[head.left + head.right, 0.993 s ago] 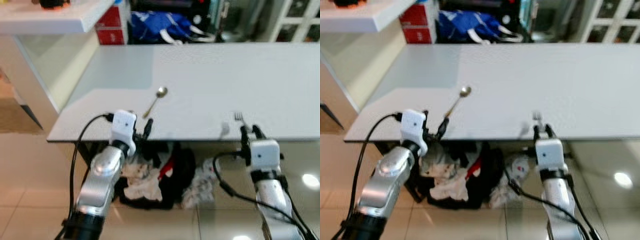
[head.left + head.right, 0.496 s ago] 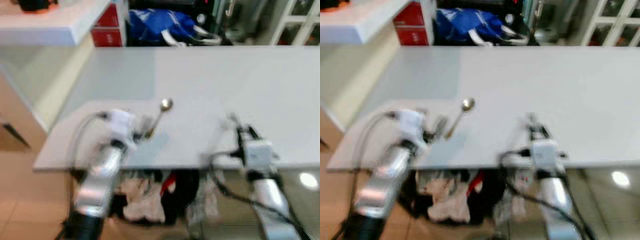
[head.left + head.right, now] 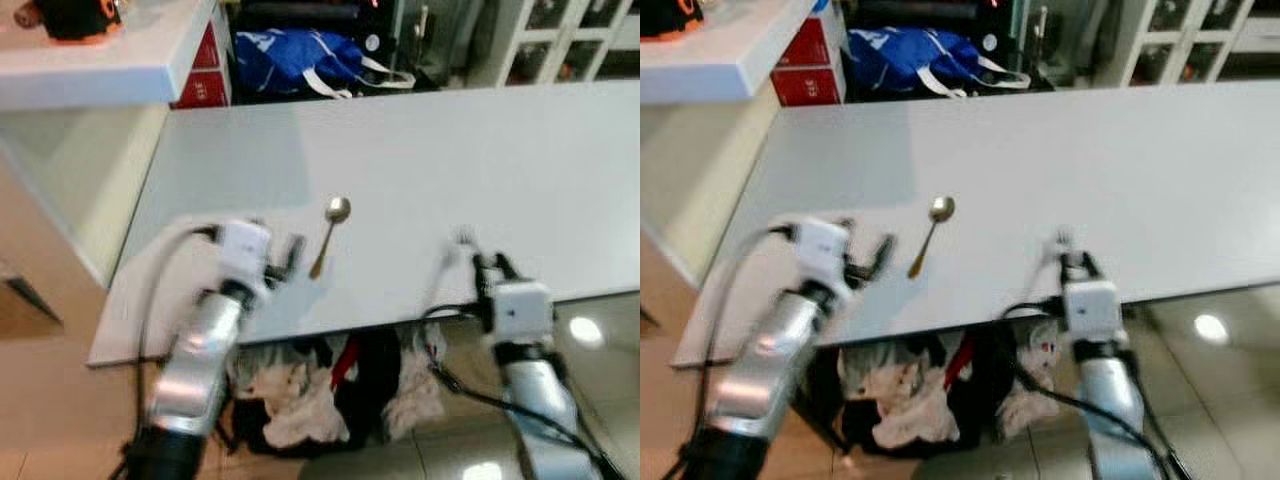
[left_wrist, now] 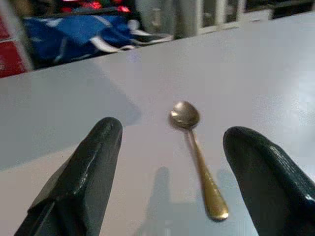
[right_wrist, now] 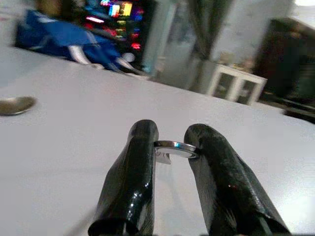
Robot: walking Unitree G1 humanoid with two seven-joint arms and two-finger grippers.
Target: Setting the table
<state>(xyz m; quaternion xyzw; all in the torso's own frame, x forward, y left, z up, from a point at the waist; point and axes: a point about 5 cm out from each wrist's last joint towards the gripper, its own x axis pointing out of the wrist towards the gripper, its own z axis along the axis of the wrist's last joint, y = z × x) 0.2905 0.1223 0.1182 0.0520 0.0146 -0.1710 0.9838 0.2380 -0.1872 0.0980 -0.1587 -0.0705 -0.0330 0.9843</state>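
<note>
Spoon [image 3: 329, 233] lies on the table [image 3: 520, 150] just ahead of the wide-open left gripper [image 4: 167, 167], while the right gripper [image 5: 170, 162], fingers pinching a fork [image 5: 175, 147], hovers at the near edge; best lowered flat, well apart from the spoon.

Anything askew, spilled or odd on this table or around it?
The spoon lies slanted on the table, not squared to its near edge. Under the table sits a heap of crumpled clothes, odd for a table being set. Nothing is spilled.
</note>
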